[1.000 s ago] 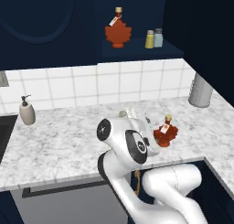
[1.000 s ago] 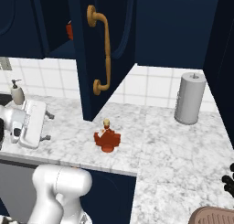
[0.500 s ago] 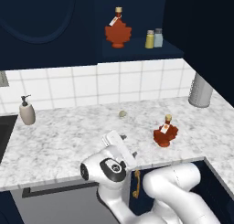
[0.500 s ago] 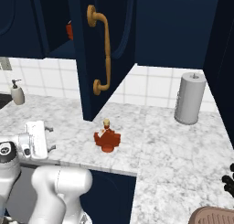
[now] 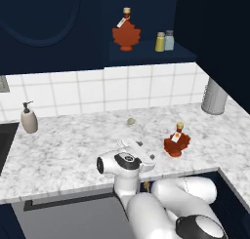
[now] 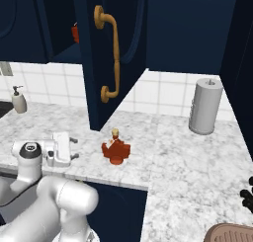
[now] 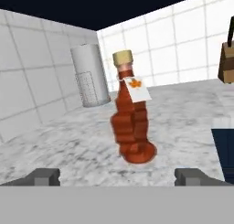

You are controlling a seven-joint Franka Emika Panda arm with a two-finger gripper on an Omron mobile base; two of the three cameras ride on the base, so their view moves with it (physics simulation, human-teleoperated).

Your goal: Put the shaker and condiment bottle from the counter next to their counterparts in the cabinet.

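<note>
Red-orange condiment bottle [image 7: 132,122] upright before tool [image 7: 117,176], tips apart; cabinet [image 6: 59,26] door partly hides second bottle in right base view.

The left base view looks down and forward from behind the arm's left at the tabletop [image 5: 68,150] and the cabinet [image 5: 146,52] above it. The right base view looks from behind its right; both share the bottle [image 5: 176,141] [image 6: 116,148] and the grey canister [image 5: 214,95] [image 6: 205,106]. The hand view sits low and near, level with the tabletop, facing the bottle [image 7: 131,122] with the canister [image 7: 90,76] far behind.
</note>
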